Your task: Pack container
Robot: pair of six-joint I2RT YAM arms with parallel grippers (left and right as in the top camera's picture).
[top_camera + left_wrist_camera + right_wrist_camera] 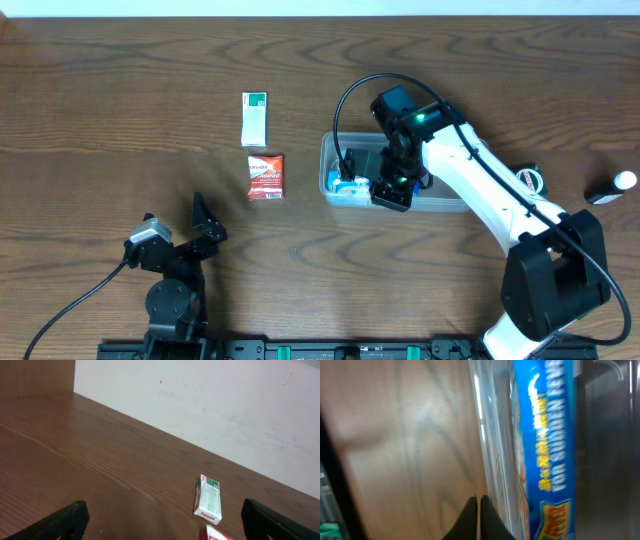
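Note:
The clear container stands right of the table's middle, with a blue packet lying in its left end. My right gripper is shut and empty, low over the container's near wall. In the right wrist view its fingertips touch each other beside the clear wall, with the blue packet just behind it. A white-and-green box and a red box lie on the table left of the container. My left gripper is open and empty, near the front left.
The left wrist view shows the white-and-green box and the corner of the red box ahead of the open fingers. A small round object and a black-and-white bottle lie right of the container.

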